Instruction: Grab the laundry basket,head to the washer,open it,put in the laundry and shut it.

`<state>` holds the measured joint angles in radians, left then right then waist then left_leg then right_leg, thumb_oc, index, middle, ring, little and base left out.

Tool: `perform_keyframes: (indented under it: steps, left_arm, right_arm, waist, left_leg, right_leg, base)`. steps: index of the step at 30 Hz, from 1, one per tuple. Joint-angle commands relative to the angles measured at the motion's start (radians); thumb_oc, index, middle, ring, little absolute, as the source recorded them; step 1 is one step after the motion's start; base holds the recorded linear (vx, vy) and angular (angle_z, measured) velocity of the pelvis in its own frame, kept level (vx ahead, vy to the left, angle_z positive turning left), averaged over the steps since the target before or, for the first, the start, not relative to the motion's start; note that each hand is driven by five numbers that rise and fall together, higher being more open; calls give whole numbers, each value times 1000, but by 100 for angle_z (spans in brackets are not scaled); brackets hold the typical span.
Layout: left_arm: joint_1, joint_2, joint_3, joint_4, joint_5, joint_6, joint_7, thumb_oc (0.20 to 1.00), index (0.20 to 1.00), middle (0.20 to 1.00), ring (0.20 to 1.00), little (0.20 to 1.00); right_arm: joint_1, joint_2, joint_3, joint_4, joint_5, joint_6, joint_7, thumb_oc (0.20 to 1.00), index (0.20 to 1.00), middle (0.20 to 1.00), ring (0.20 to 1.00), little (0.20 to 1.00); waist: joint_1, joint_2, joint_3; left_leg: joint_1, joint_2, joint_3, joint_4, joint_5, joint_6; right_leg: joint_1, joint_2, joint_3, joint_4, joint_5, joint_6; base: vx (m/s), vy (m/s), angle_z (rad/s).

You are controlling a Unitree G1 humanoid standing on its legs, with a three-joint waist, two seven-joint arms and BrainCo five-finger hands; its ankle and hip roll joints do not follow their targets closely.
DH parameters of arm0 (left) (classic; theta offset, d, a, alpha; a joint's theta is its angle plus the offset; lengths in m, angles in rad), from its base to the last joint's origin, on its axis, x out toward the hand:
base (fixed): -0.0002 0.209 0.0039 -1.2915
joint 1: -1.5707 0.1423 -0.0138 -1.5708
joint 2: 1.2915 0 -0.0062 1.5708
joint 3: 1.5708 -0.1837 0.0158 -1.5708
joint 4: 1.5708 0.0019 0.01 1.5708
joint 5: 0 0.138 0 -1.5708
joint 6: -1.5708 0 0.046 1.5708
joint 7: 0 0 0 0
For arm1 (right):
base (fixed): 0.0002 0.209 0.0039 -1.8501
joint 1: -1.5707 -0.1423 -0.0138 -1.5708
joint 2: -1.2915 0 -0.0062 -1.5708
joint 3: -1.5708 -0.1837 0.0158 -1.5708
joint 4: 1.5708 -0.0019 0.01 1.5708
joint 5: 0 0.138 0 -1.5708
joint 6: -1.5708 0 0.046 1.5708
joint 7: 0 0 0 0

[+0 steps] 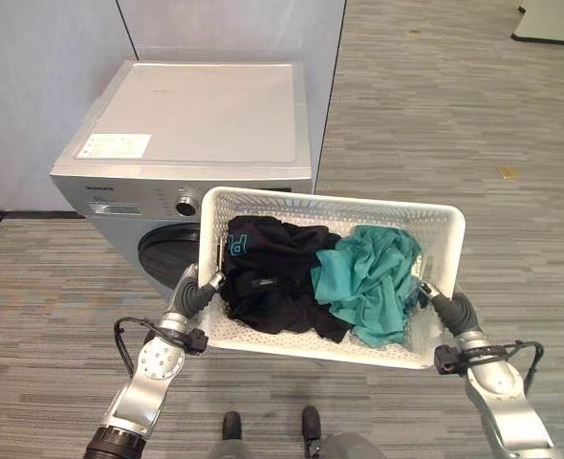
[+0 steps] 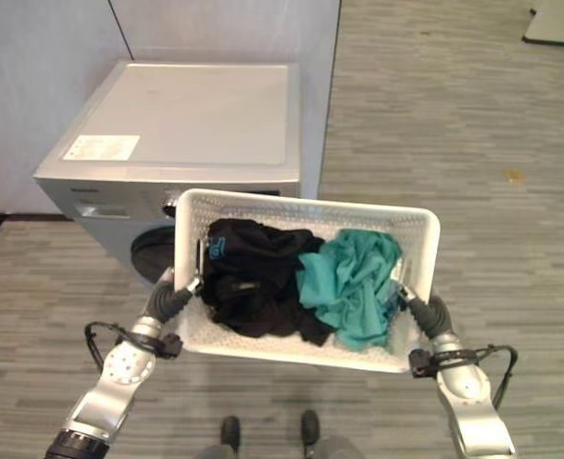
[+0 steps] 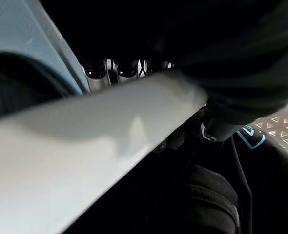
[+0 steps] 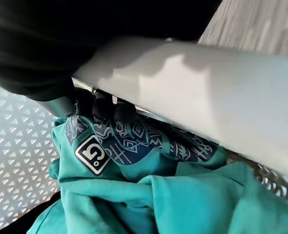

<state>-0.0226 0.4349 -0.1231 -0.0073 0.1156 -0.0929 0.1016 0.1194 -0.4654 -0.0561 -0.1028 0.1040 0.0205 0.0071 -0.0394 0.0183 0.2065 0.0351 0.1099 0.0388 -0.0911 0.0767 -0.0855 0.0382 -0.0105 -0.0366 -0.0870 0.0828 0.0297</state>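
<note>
I hold a white perforated laundry basket (image 1: pixel 330 201) lifted in front of me. My left hand (image 1: pixel 194 295) is curled over its left rim, my right hand (image 1: pixel 451 311) over its right rim. In the left wrist view dark fingertips (image 3: pixel 127 68) hook over the white rim (image 3: pixel 85 141); in the right wrist view the fingers (image 4: pixel 102 107) wrap the rim (image 4: pixel 207 87) beside teal cloth. Inside lie a black garment (image 1: pixel 268 273) and a teal garment (image 1: pixel 373 277). Just behind the basket stands a silver front-loading washer (image 1: pixel 201 115). Its dark round door (image 1: pixel 167 253) is closed and partly hidden by the basket.
A pale partition wall (image 1: pixel 33 67) stands behind and left of the washer. Grey striped carpet (image 1: pixel 454 115) stretches to the right, with a small yellowish scrap (image 1: pixel 508 173) on it. A dark-edged base (image 1: pixel 554 24) sits at the far right corner.
</note>
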Motion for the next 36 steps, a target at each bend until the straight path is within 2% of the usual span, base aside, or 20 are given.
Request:
perform_keyframes:
  steps: [1,7,11,13,14,16,17,18,19,21,23,25,26,27,28,29,31,32,34,36]
  left_arm:
    - [-134,117,154,-27,-72,-69,69,200,200,200,200,200]
    - [-439,146,44,74,-131,-55,110,200,200,200,200,200]
    - [-594,120,-50,184,-228,-48,121,200,200,200,200,200]
    - [-683,94,-105,256,-296,-45,131,200,200,200,200,200]
    - [-686,94,-104,260,-297,-47,131,200,200,200,200,200]
    - [-733,85,-142,280,-327,-44,124,200,200,200,200,200]
    - [-739,84,-140,283,-327,-45,125,200,200,200,200,200]
    - [-772,85,-154,294,-342,-39,125,200,200,200,200,200]
    - [-780,87,-169,299,-350,-36,124,200,200,200,200,200]
    - [-789,91,-166,304,-360,-35,122,200,200,200,200,200]
    - [-817,86,-178,307,-376,-30,117,200,200,200,200,200]
    - [-853,75,-208,340,-376,-27,121,200,200,200,200,200]
    - [-868,67,-223,352,-373,-27,125,200,200,200,200,200]
    - [-882,63,-232,354,-378,-29,121,200,200,200,200,200]
    - [-883,62,-232,355,-378,-30,121,200,200,200,200,200]
    - [-898,70,-247,353,-389,-37,123,200,200,200,200,200]
    - [-910,51,-267,361,-412,-33,124,200,200,200,200,200]
    - [-911,52,-277,358,-414,-31,121,200,200,200,200,200]
    - [-894,58,-281,360,-419,-24,112,200,200,200,200,200]
    - [-871,55,-281,360,-419,-13,91,200,200,200,200,200]
  right_arm:
    - [-168,-110,-97,-42,19,-102,-43,200,200,200,200,200]
    - [-370,-180,-38,22,3,-85,-92,200,200,200,200,200]
    - [-517,-218,63,120,50,-60,-89,200,200,200,200,200]
    - [-628,-294,138,207,83,-31,-82,200,200,200,200,200]
    - [-636,-296,142,213,84,-33,-83,200,200,200,200,200]
    - [-707,-368,189,263,117,-17,-67,200,200,200,200,200]
    - [-719,-371,195,272,120,-21,-67,200,200,200,200,200]
    - [-824,-427,256,327,133,-10,-63,200,200,200,200,200]
    - [-893,-445,306,352,132,-3,-57,200,200,200,200,200]
    - [-946,-446,351,391,140,-3,-57,200,200,200,200,200]
    - [-985,-459,392,435,148,18,-42,200,200,200,200,200]
    - [-969,-470,379,439,144,22,-52,200,200,200,200,200]
    - [-961,-469,378,444,132,21,-60,200,200,200,200,200]
    - [-953,-461,377,447,127,25,-59,200,200,200,200,200]
    - [-952,-462,377,447,127,25,-59,200,200,200,200,200]
    - [-938,-428,353,448,116,27,-64,200,200,200,200,200]
    - [-929,-387,337,481,104,37,-79,200,200,200,200,200]
    - [-934,-369,339,502,110,40,-81,200,200,200,200,200]
    - [-962,-317,361,572,134,46,-87,200,200,200,200,200]
    - [-969,-281,375,611,134,57,-73,200,200,200,200,200]
  waist:
    - [31,-32,-106]
    - [34,-41,-127]
    - [43,-45,-134]
    - [48,-51,-126]
    - [43,-49,-124]
    - [50,-63,-114]
    - [46,-62,-110]
    - [56,-69,-75]
    - [76,-76,-55]
    - [72,-74,-44]
    - [75,-90,-58]
    - [78,-91,-73]
    - [78,-91,-75]
    - [75,-77,-92]
    - [78,-78,-93]
    - [84,-67,-108]
    - [81,-63,-112]
    - [81,-61,-106]
    - [88,-49,-94]
    - [84,-38,-88]
  left_leg:
    - [25,2,-13,83,-141,26]
    - [29,-2,-23,72,-136,23]
    - [34,6,-43,70,-130,13]
    - [19,20,-63,92,-124,-5]
    - [15,20,-67,97,-125,-6]
    - [-27,28,-90,180,-137,-20]
    - [-39,26,-95,193,-135,-20]
    - [-112,12,-133,365,-113,-36]
    - [-146,-8,-163,443,-75,-45]
    - [-175,-17,-180,491,-72,-47]
    - [-197,23,-125,352,-102,-27]
    - [-226,47,-83,210,-59,-18]
    - [-256,49,-58,188,-46,-20]
    - [-240,47,-53,150,-47,-17]
    - [-235,47,-50,141,-44,-17]
    - [-224,5,-73,158,-53,-2]
    - [-205,-40,-72,189,-96,39]
    - [-193,-47,-61,197,-110,57]
    - [-153,-51,-12,194,-132,86]
    - [-106,-59,17,170,-142,99]
  right_leg:
    - [-30,-135,4,69,-107,78]
    - [-18,-147,-30,87,-118,88]
    - [-3,-145,-59,104,-136,85]
    - [0,-138,-79,123,-155,76]
    - [-1,-138,-83,124,-155,76]
    - [10,-127,-88,127,-176,59]
    - [5,-129,-91,127,-170,58]
    - [24,-118,-89,128,-181,37]
    - [28,-116,-84,131,-184,30]
    - [31,-113,-85,132,-189,26]
    - [63,-129,-105,106,-206,45]
    - [87,-145,-119,85,-211,60]
    - [102,-155,-129,81,-216,64]
    - [106,-166,-128,87,-220,77]
    - [105,-167,-125,88,-221,78]
    - [102,-207,-130,128,-216,102]
    - [72,-253,-107,233,-172,108]
    - [39,-261,-92,304,-150,105]
    - [-52,-280,-103,430,-93,105]
    - [-97,-300,-142,428,-53,108]
  base:
    - [26,38,-3]
    - [26,0,17]
    - [44,-56,27]
    - [20,-104,22]
    - [-16,-105,45]
    - [-8,-97,39]
    - [-44,-98,29]
    - [-104,-48,30]
    - [-71,-35,34]
    - [41,48,7]
    - [234,162,14]
    - [235,225,46]
    - [283,328,45]
    - [201,250,39]
    - [299,401,27]
    - [287,379,1]
    - [311,439,-30]
    - [191,315,-40]
    - [158,265,-61]
    - [133,162,-65]
